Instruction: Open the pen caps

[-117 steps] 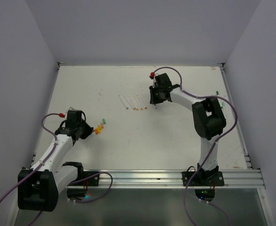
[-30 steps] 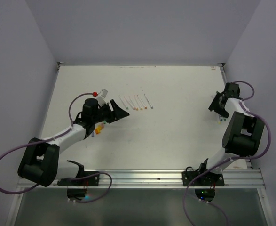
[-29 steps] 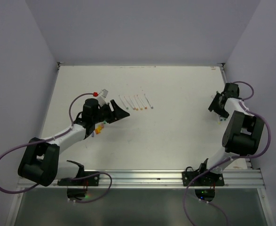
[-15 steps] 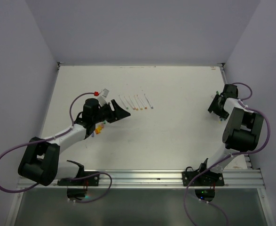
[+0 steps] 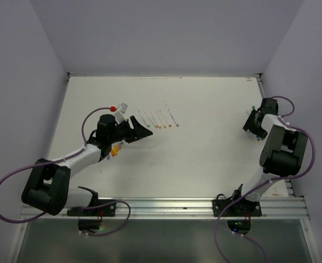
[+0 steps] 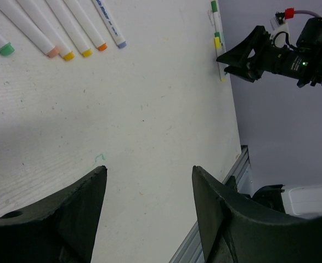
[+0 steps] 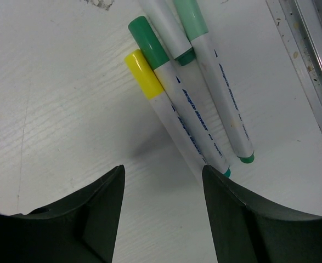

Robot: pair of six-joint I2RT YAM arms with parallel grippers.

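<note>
Several uncapped white pens [image 5: 159, 119] lie in a row at the table's middle; in the left wrist view the pens [image 6: 67, 33] show coloured tips. My left gripper [image 5: 145, 130] hovers open just left of that row, and the left gripper [image 6: 150, 171] has only bare table between its fingers. Loose pen caps [image 5: 115, 148] lie by the left arm. At the right edge my right gripper [image 5: 252, 124] stands open. The right gripper [image 7: 162, 167] sits just short of three capped pens: a yellow cap [image 7: 143, 73], a green cap [image 7: 147, 41] and a mint cap [image 7: 190, 15].
A metal rail [image 7: 309, 71] runs close beside the capped pens along the table's right edge. White walls [image 5: 40, 82] enclose the table on three sides. The arms' base rail [image 5: 193, 207] crosses the near edge.
Over the last seconds the left arm swung from the caps to the pen row and the right arm left that row for the right edge. In the last second, almost nothing moved.
</note>
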